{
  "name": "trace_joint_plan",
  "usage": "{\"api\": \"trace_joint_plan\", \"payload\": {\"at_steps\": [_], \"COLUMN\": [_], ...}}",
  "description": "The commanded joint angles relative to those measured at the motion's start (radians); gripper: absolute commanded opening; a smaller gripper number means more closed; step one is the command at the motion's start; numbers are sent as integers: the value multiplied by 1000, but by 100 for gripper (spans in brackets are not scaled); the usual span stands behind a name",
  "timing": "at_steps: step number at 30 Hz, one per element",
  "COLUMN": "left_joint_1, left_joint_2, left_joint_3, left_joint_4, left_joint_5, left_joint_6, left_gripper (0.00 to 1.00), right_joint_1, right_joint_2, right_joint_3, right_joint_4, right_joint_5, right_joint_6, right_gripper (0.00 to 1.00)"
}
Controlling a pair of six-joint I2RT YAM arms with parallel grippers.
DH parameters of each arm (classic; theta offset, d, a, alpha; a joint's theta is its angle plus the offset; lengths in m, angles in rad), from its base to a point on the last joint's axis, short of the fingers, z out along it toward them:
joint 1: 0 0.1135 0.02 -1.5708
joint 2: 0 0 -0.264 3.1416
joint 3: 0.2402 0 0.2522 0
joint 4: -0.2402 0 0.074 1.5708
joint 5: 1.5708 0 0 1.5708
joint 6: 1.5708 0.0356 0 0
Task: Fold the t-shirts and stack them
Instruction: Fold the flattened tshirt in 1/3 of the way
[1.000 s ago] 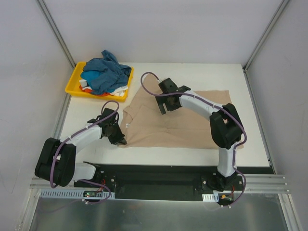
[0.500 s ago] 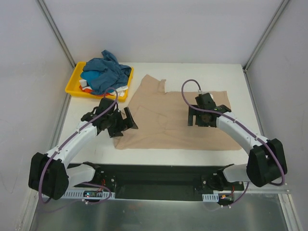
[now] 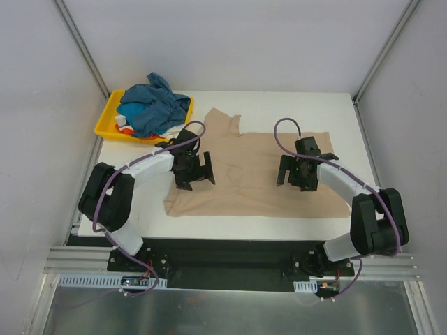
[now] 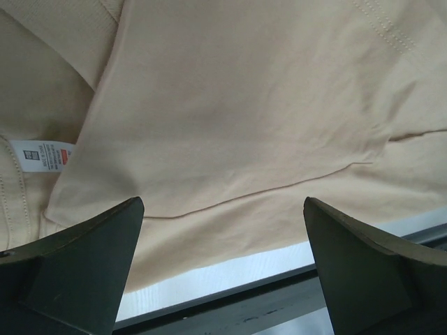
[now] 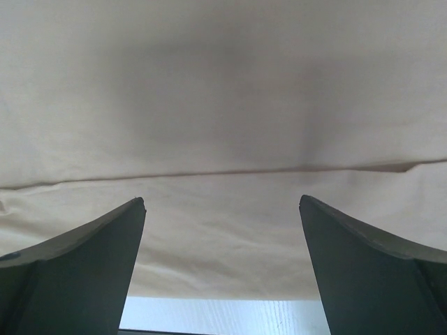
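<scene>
A large beige t-shirt (image 3: 244, 174) lies spread on the white table, one sleeve (image 3: 220, 122) pointing to the back. My left gripper (image 3: 199, 171) hovers over its left part, open and holding nothing. In the left wrist view the beige t-shirt (image 4: 244, 105) fills the frame, with its white neck label (image 4: 42, 155) at left, and my left gripper (image 4: 222, 209) stands wide. My right gripper (image 3: 297, 174) is open above the shirt's right part. The right wrist view shows my right gripper (image 5: 221, 209) empty over a fold line in the cloth (image 5: 223, 91). A teal-blue t-shirt (image 3: 150, 105) lies heaped in the tray.
The yellow tray (image 3: 105, 124) stands at the table's back left, with white and orange-red cloth (image 3: 124, 125) under the teal heap. The near table edge (image 4: 230, 269) runs just below the beige shirt's hem. Slanted metal frame posts (image 3: 80, 45) flank the table.
My left gripper opened, letting go of the beige shirt's left edge, and moved right over the shirt. My right arm swung from the shirt's upper middle to its right side.
</scene>
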Motion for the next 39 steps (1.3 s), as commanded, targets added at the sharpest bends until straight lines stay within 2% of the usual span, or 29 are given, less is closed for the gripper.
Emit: {"api": "trace_joint_plan", "payload": {"at_steps": [1,7,16,21,24,27,28,30,31,33,34,36,39], "left_joint_1": [-7,-39,-102,-104,-104,-98,-92,-67,-55,-33,-8,19,57], "left_joint_2": [18,-23,-187,-270,-254,-197,-174,-79,-41,88,137,284,476], "left_joint_3": [-10,-133,-335,-294,-164,11,122,239,361,494,628,771,1097], "left_joint_4": [13,38,41,23,-12,-58,-80,-108,-130,-157,-183,-218,-247], "left_joint_5": [-20,-45,-42,-43,-69,-155,-201,-230,-235,-290,-309,-335,-370], "left_joint_6": [0,-61,-175,-146,-89,-12,3,63,77,127,138,172,218], "left_gripper": [99,99,99,99,99,99,99,99,99,99,99,99,99], "right_joint_1": [-3,0,-2,-5,-16,-54,-68,-111,-123,-154,-160,-170,-174], "right_joint_2": [43,77,-66,-106,-124,-136,-133,-129,-121,-115,-106,-101,-86], "right_joint_3": [0,-87,-164,-112,-11,80,104,140,170,193,206,215,215], "right_joint_4": [39,19,-73,-102,-137,-145,-143,-139,-131,-122,-113,-110,-107], "right_joint_5": [-17,-27,-82,-53,-27,24,29,35,44,46,55,71,96], "right_joint_6": [4,28,62,54,39,34,37,36,31,21,8,-4,-24], "right_gripper": [97,97,97,97,97,97,97,97,97,97,97,97,97]}}
